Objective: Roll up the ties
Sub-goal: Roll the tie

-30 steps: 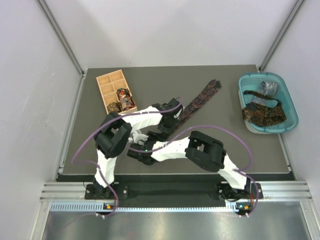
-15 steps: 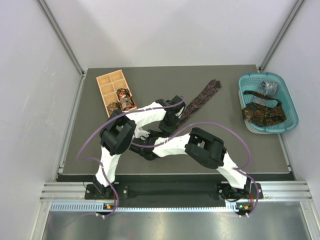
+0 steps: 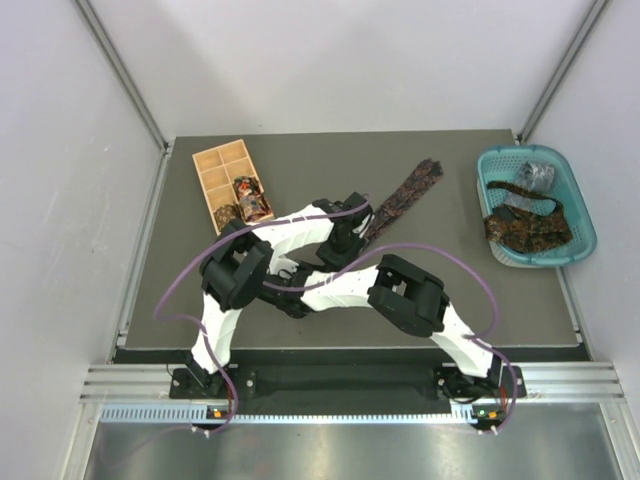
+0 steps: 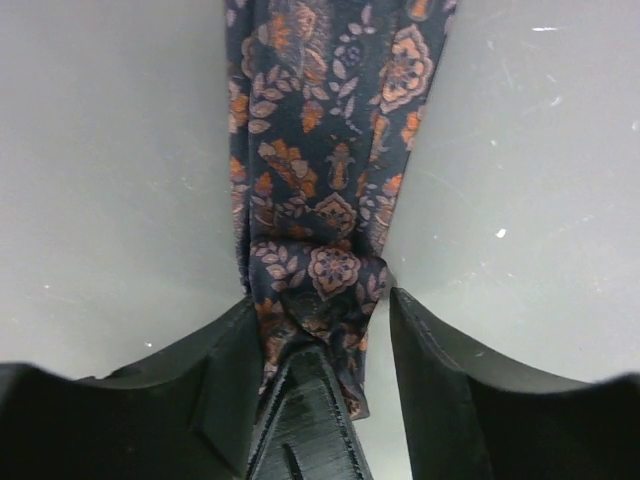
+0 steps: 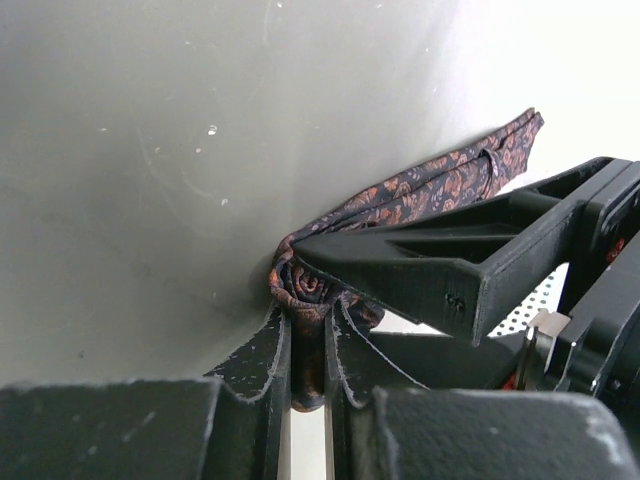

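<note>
A dark navy tie with an orange floral pattern (image 3: 405, 195) lies diagonally across the mat. Its near end is wound into a small coil (image 5: 305, 285). My right gripper (image 5: 308, 345) is shut on that coil, the fabric pinched between its two pads. My left gripper (image 4: 320, 330) stands open around the same end (image 4: 325, 275). Its left finger (image 4: 215, 385) touches the fabric and its right finger (image 4: 440, 400) stands a little off it. One right-gripper finger (image 4: 300, 420) shows between the left jaws. In the top view the crossed arms hide the coil.
A teal basket (image 3: 488, 160) at the back right holds a grey coiled tie (image 3: 537, 175) and a dark speckled tie (image 3: 525, 228). A tan wooden compartment box (image 3: 215, 160) at the back left holds rolled ties (image 3: 250, 198). The two forearms cross at mid-table.
My right gripper has shut on the tie's coiled end. My left gripper's jaws have widened off it. Both wrists shifted slightly toward the tie.
</note>
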You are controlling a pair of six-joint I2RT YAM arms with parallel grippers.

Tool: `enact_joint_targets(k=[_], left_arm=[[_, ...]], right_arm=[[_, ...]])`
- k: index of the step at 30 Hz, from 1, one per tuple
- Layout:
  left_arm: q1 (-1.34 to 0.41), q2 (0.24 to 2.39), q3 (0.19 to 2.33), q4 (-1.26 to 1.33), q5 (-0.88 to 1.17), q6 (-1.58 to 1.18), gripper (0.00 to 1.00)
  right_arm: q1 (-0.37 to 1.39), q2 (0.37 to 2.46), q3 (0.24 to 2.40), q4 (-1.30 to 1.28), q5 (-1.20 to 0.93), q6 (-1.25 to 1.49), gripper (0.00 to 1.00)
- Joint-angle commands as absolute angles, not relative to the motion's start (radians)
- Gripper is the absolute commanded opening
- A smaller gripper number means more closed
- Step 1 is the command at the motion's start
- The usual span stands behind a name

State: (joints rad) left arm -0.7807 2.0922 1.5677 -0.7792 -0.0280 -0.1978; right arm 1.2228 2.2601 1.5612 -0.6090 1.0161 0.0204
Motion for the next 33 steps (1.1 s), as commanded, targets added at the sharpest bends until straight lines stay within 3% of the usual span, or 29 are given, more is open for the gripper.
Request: enact_joint_targets(k=[1,8,13,21,25,33], left_arm=[[-0.785,2.086,1.578,-0.822,0.024,-0.204,0.59],[-0.721,1.95,1.545,-0.714,0.02,-0.253,0.78],[-0.585,1.749,1.375,-0.516,0.043,-0.35,0.99],[-0.329,1.565,1.138,-0.42,0.138,-0.498,0.99],[-0.201,1.485,1.0,-0.266,0.306,-0.571,0.99],[-0.16,1.447,0.92,-0.186,0.382,-0.6,0.99]], right_arm=[[1.229,2.281,1.623,-0.663,0.973,0.044,0.0],[1.23,2.255,1.618,-0.661,0.937,0.054,0.0],[1.226,2.212,1.602,-0.65,0.904,0.055,0.0],[1.2,2.042,1.519,-0.584,0.749,0.037,0.0],[1.171,1.979,1.508,-0.578,0.631,0.052,0.0],[1.049,1.842,1.404,-0.489,0.27,0.078,0.0]])
